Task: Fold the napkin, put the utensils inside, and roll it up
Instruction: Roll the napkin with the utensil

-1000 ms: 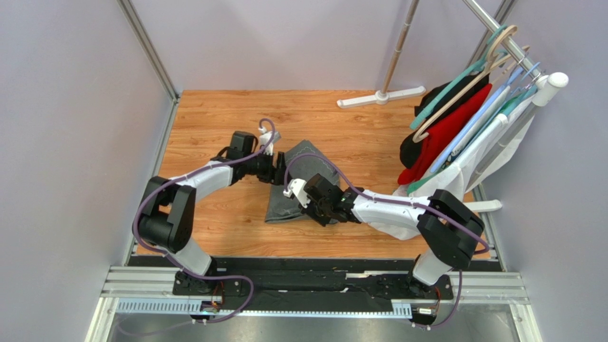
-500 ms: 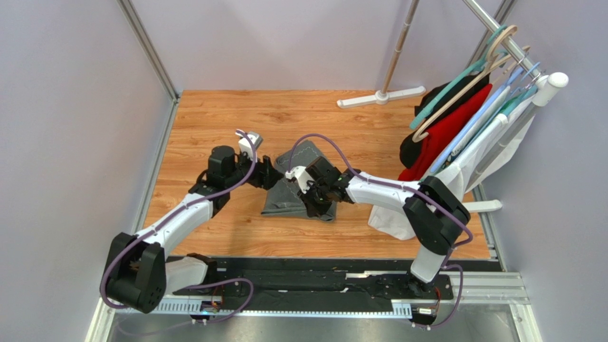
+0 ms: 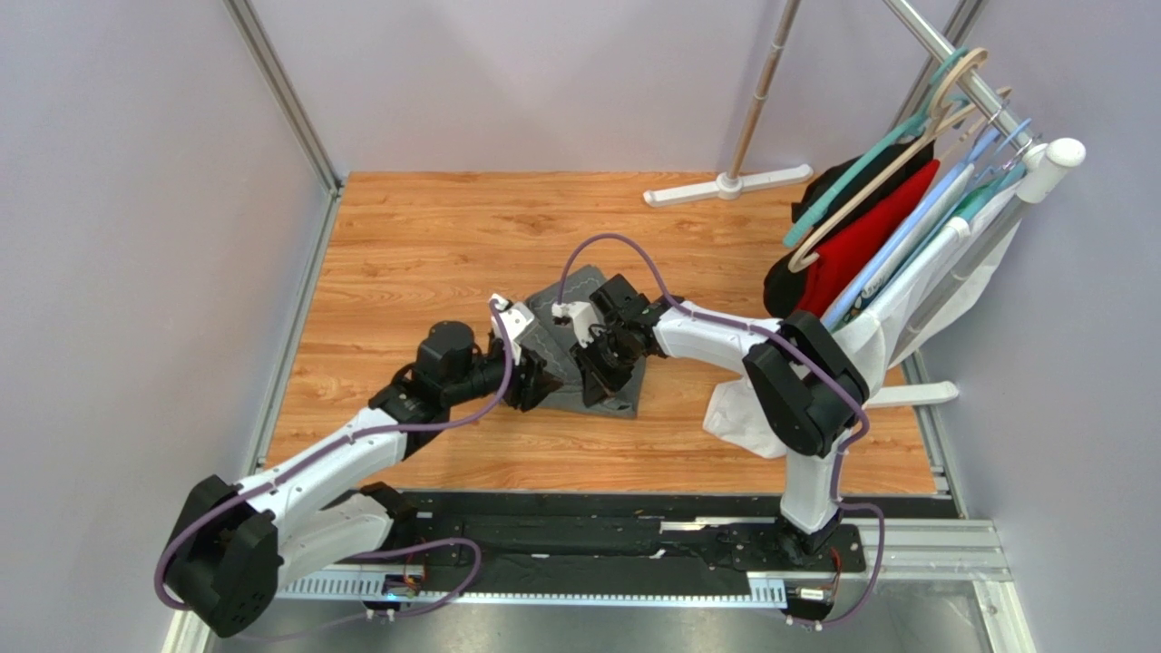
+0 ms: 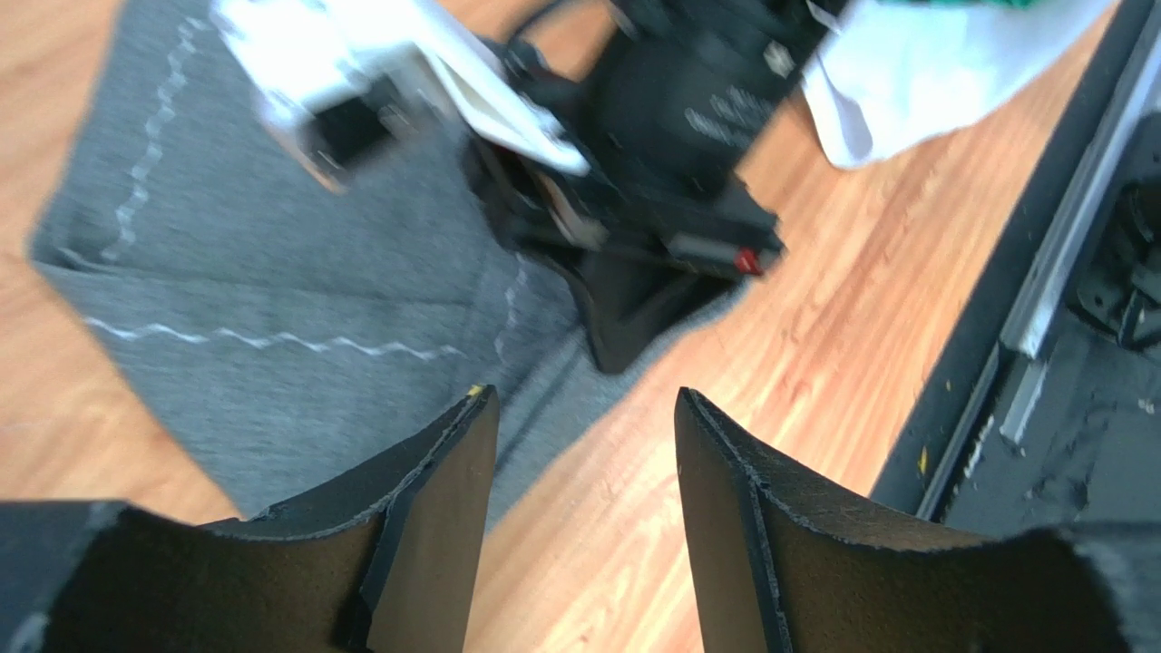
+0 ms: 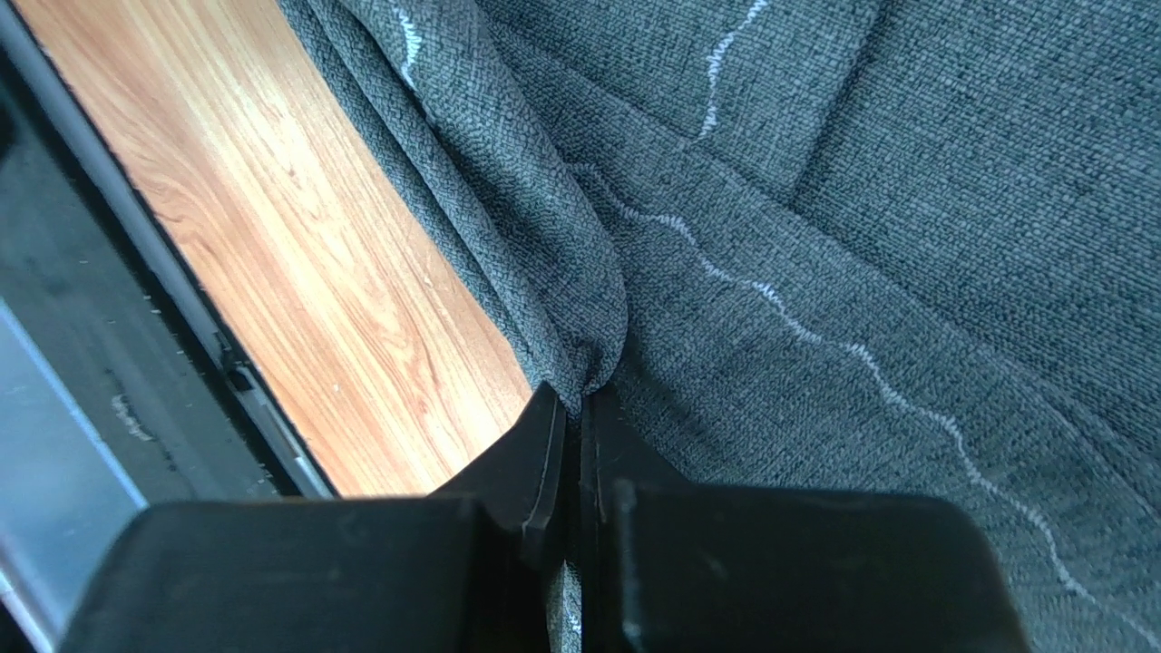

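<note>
Napkin [image 5: 818,204] lies bunched near the middle of the surface [image 3: 409,231], a fold pinched in your right gripper [image 5: 573,408]; your left gripper [image 4: 583,422] hovers spread beside it. Pull unevenly and it may slip free or crease crooked.

One napkin [image 3: 567,294], grey, mid-table. Two arms: left arm [image 3: 341,442] coming in from seven o'clock, right arm [image 3: 722,333] from five o'clock. Two grippers, one apiece: left gripper [image 3: 536,374], right gripper [image 3: 600,374]. One white cloth [image 3: 743,408] at four o'clock. On the one rail [image 3: 920,29] at two o'clock hang one red garment [image 3: 852,252], one black garment [image 3: 780,289] and a bunch of hangers [image 3: 872,163] too crowded to count. One stand [image 3: 729,185] at twelve o'clock.
</note>
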You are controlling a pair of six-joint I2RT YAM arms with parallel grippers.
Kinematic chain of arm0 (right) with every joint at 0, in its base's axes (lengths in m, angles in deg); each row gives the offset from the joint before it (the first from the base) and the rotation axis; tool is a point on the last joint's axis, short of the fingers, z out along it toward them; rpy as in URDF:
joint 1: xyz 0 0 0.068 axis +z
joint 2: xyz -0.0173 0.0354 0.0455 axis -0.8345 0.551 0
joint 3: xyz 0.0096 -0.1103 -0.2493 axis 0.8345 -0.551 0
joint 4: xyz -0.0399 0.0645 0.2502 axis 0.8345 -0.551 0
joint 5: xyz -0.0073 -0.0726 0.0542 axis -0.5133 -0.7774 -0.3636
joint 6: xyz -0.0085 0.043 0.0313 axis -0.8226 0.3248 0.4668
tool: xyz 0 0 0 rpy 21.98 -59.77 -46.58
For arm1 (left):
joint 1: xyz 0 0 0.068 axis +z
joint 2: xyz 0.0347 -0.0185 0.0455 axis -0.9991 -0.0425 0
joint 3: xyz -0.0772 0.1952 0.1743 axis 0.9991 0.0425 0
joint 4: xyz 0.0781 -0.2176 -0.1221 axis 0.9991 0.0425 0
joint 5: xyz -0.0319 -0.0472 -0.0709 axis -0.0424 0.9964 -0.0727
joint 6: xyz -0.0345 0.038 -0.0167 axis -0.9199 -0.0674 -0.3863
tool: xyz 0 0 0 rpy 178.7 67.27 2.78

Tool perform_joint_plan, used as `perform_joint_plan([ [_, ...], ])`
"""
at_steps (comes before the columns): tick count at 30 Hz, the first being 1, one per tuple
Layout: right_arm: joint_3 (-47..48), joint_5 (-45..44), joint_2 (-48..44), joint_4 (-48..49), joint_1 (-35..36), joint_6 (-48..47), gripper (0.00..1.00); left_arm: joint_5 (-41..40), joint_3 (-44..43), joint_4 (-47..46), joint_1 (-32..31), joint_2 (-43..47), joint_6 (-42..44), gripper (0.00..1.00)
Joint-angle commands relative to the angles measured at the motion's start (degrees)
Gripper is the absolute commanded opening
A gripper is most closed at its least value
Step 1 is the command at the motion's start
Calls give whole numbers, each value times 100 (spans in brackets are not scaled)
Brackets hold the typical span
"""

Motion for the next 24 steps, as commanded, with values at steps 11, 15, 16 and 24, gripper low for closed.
perform_joint_plan([
  [11, 319, 611, 577, -82, -350, 49, 0, -866, -147, -282, -397, -1109, -244, 54],
  [15, 328, 646, 612, -100, -403, 40, 0, -813, -481, -274, -432, -1716, -288, 49],
  [16, 328, 655, 612, -109, -421, 49, 0, -813, -508, -256, -441, -1882, -288, 47],
  [24, 363, 691, 752, -126, -500, 84, 0, -998, -562, -289, -502, -1930, -270, 37],
])
